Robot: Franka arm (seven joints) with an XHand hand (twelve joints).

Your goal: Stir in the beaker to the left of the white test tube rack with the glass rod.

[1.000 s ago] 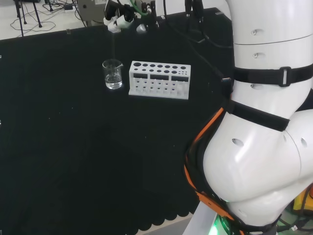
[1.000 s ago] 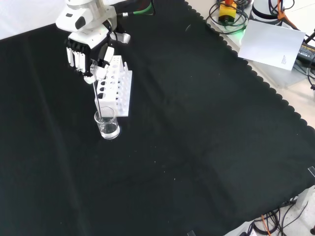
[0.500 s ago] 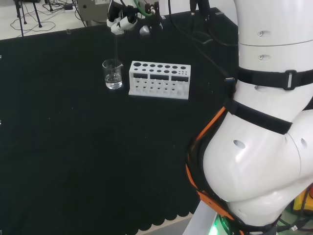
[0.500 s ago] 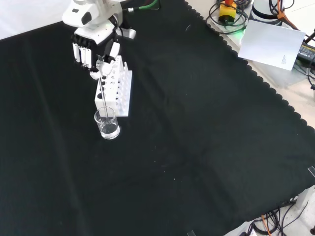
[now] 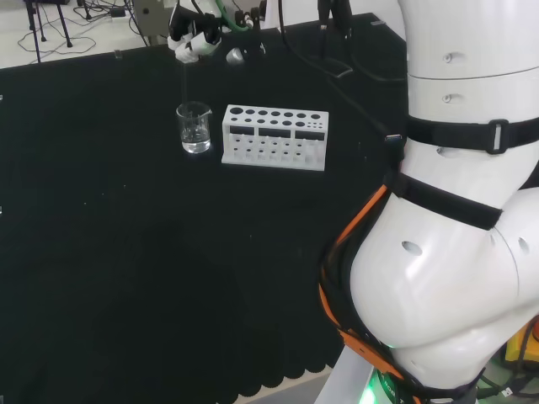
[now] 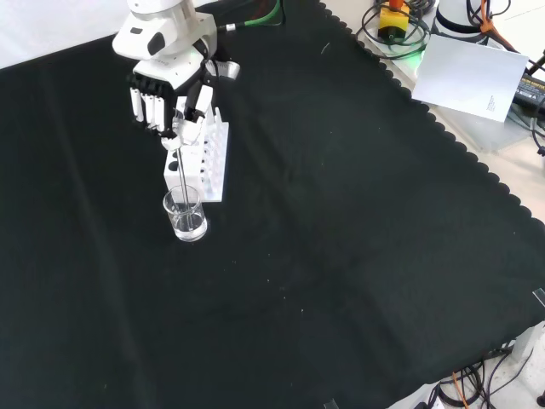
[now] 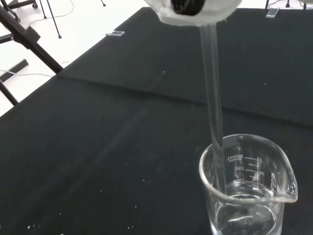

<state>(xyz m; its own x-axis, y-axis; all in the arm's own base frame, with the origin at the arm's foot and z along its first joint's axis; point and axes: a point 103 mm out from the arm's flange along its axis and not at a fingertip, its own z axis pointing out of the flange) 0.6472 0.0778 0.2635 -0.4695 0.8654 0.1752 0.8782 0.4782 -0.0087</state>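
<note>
Head view first: one beaker (image 5: 194,128) sits on the black cloth (image 5: 126,252) in the upper left part of the frame, and one white test tube rack (image 5: 274,137) stands just to its right, close but not touching as far as the view shows. The rack has a bunch of round holes on top, and no tubes can be made out in them. The hand (image 5: 192,40) is right above the beaker near the top edge, fingers curled round one glass rod (image 5: 184,84), which hangs down thin and faint toward the beaker's mouth. The big white shapes on the right side are just the arm's own links (image 5: 455,210).

Front view: same single beaker (image 6: 185,215), now left of centre, with the rack (image 6: 199,156) just above it in the frame, so they line up one behind the other here. The hand (image 6: 167,95) comes in from the upper left and overlaps the top end of the rack. It's pinching the rod (image 6: 181,175), which runs nearly straight down, leaning slightly, and its lower end goes inside the beaker. Off the cloth in the upper right there's one sheet of white paper (image 6: 473,75).

Wrist view: the beaker (image 7: 247,188) is close and large, with a pour spout, printed marks on its side and a bit of clear liquid at the bottom. The rod (image 7: 213,107) drops from a blurred white bit of the hand (image 7: 195,11) and dips into the beaker close to its rim on the side away from the spout.
</note>
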